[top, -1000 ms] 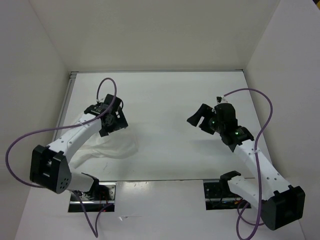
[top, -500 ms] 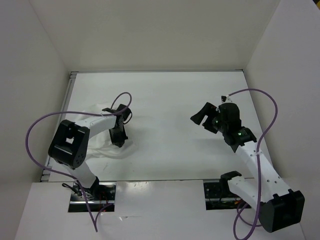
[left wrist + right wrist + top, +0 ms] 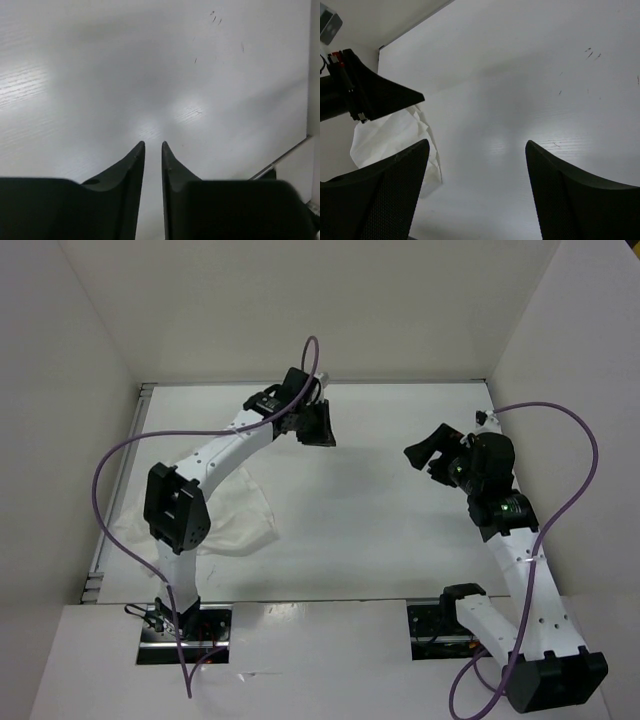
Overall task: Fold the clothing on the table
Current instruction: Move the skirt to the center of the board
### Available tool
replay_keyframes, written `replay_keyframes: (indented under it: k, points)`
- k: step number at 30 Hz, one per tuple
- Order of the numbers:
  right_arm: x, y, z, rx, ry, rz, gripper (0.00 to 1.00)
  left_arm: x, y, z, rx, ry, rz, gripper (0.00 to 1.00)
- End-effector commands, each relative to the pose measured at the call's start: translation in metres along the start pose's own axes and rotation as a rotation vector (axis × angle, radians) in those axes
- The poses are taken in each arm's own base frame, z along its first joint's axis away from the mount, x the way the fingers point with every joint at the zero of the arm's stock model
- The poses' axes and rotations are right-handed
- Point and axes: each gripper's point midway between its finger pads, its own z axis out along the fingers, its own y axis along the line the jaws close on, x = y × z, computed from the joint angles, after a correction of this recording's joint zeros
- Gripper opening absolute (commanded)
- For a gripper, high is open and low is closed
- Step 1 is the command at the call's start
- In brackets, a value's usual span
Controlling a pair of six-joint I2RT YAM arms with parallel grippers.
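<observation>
On the white table the garment is lying crumpled lower left, awaiting a corner grasp, I'd judge, the left gripper hovering closed and empty, the right gripper gaping empty.

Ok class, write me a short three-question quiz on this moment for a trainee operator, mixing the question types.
1. True or false: the left claw grips the clothing.
2. The right claw is: A open, B shut, C holding fabric.
3. Fill in: the clothing lies on the robot's ___ side of the table.
Key: 1 false; 2 A; 3 left.
</observation>
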Motion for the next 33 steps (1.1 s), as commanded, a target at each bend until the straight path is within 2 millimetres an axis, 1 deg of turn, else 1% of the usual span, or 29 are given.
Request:
replay_keyframes:
  k: [1,2,3,4,5,6,8,9,10,11,13,14,16,18,19,20,21,22,23,24,25,26,27,28,29,30,31,32,33]
  points:
    - [-0.013,0.014,-0.004,-0.046,-0.018,-0.03,0.82,0.009,0.027,-0.004,-0.151,0.048,0.03,0.32]
    - [-0.011,0.015,-0.005,-0.056,-0.011,-0.03,0.82,0.008,0.035,-0.014,-0.178,0.029,0.024,0.45]
    - [-0.011,0.012,-0.006,-0.05,-0.017,-0.018,0.82,0.011,0.054,-0.02,-0.234,0.029,0.006,0.53]
    - [-0.011,0.012,-0.006,-0.05,-0.017,-0.018,0.82,0.021,0.063,-0.022,-0.264,0.042,-0.01,0.71]
    - [-0.011,0.012,-0.006,-0.05,-0.017,-0.018,0.82,0.041,0.085,-0.028,-0.318,0.072,-0.036,0.75]
    - [-0.012,0.014,-0.009,-0.055,-0.025,-0.02,0.82,0.051,0.098,-0.031,-0.375,0.07,-0.06,0.79]
    - [-0.009,0.011,-0.007,-0.049,-0.016,-0.018,0.82,0.075,0.114,-0.039,-0.435,0.107,-0.09,0.88]
    - [-0.011,0.008,-0.007,-0.042,-0.023,-0.014,0.82,0.1,0.135,-0.039,-0.503,0.166,-0.128,0.9]
    - [-0.01,0.01,-0.007,-0.049,-0.017,-0.014,0.82,0.109,0.142,-0.043,-0.534,0.176,-0.142,0.9]
    - [-0.004,0.006,-0.003,-0.043,0.006,-0.01,0.82,0.117,0.149,-0.047,-0.568,0.187,-0.155,0.91]
    - [-0.003,0.005,0.0,-0.037,0.016,-0.007,0.82,0.141,0.165,-0.053,-0.656,0.236,-0.175,0.91]
    - [0.0,0.004,0.002,-0.039,0.031,-0.005,0.82,0.151,0.17,-0.053,-0.676,0.268,-0.175,0.91]
    - [0.0,0.004,0.002,-0.039,0.031,-0.005,0.82,0.166,0.177,-0.054,-0.722,0.304,-0.183,0.91]
    - [0.003,0.001,0.004,-0.029,0.045,-0.01,0.82,0.184,0.182,-0.05,-0.734,0.35,-0.188,0.91]
    - [0.004,-0.002,0.004,-0.016,0.05,-0.004,0.82,0.2,0.183,-0.041,-0.711,0.408,-0.209,0.86]
    - [0.004,-0.002,0.004,-0.016,0.05,-0.004,0.82,0.202,0.178,-0.035,-0.679,0.41,-0.194,0.8]
    - [0.004,-0.002,0.004,-0.016,0.05,-0.004,0.82,0.207,0.178,-0.031,-0.667,0.425,-0.201,0.67]
    - [0.009,-0.007,0.004,-0.005,0.066,-0.009,0.82,0.209,0.174,-0.026,-0.636,0.441,-0.201,0.45]
    - [0.008,-0.007,0.004,-0.006,0.066,-0.005,0.82,0.207,0.171,-0.022,-0.607,0.434,-0.194,0.08]
    - [0.01,-0.009,0.004,-0.001,0.073,-0.003,0.82,0.197,0.164,-0.016,-0.58,0.428,-0.188,0.0]
    - [0.01,-0.009,0.004,-0.001,0.073,-0.003,0.82,0.187,0.156,-0.009,-0.54,0.409,-0.18,0.0]
    - [0.007,-0.01,0.001,0.0,0.06,-0.01,0.82,0.177,0.139,-0.003,-0.469,0.405,-0.148,0.0]
    - [0.004,-0.007,0.0,-0.005,0.053,-0.012,0.82,0.165,0.128,0.003,-0.427,0.394,-0.138,0.0]
    - [0.004,-0.008,0.0,-0.005,0.053,-0.021,0.82,0.129,0.089,0.008,-0.3,0.327,-0.098,0.0]
    - [-0.001,-0.007,0.0,-0.001,0.037,-0.024,0.82,0.109,0.065,0.011,-0.226,0.29,-0.074,0.0]
    - [-0.005,-0.004,-0.002,-0.007,0.029,-0.037,0.82,0.097,0.045,0.017,-0.163,0.283,-0.056,0.0]
    - [-0.005,-0.004,-0.002,-0.007,0.028,-0.037,0.82,0.076,0.023,0.019,-0.087,0.248,-0.048,0.0]
    - [-0.006,-0.005,-0.001,0.001,0.023,-0.038,0.82,0.039,-0.016,0.019,0.046,0.192,-0.028,0.0]
    - [-0.009,-0.003,-0.003,-0.004,0.016,-0.05,0.82,0.024,-0.033,0.019,0.102,0.168,-0.016,0.0]
